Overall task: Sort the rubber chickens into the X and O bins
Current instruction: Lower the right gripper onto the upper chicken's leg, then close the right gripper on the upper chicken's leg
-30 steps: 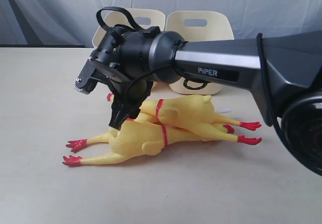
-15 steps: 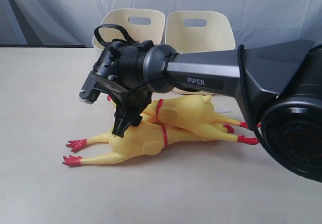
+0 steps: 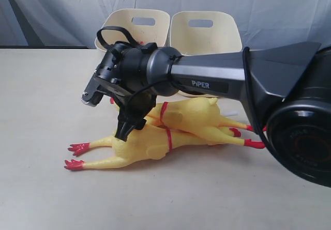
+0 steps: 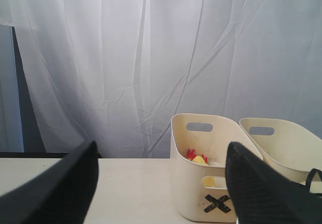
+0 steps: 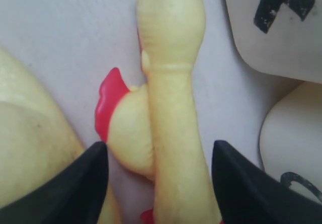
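Tool check: the right tool [image 3: 106,115] is spread wide and tipped down, straddling a pale yellow chicken neck [image 5: 171,133] with a gap on either side. The left tool [image 4: 158,194] gapes too, with nothing between its fingers. The right arm [image 3: 222,77] stretches in level from 3 o'clock. Two rubber chickens [image 3: 150,142] lie stacked on the beige bench [image 3: 41,85], and a third chicken [image 4: 198,158] peeks out of the X bin [image 4: 193,183]. Two cream bins [image 3: 207,31] sit at 12 o'clock from the pile, white curtain [image 4: 126,58] behind.

On the table [image 3: 41,101], the front chicken [image 3: 142,146] lies against the rear chicken [image 3: 194,113]; behind them, the left bin [image 3: 160,29] stands beside the right bin [image 3: 207,36].
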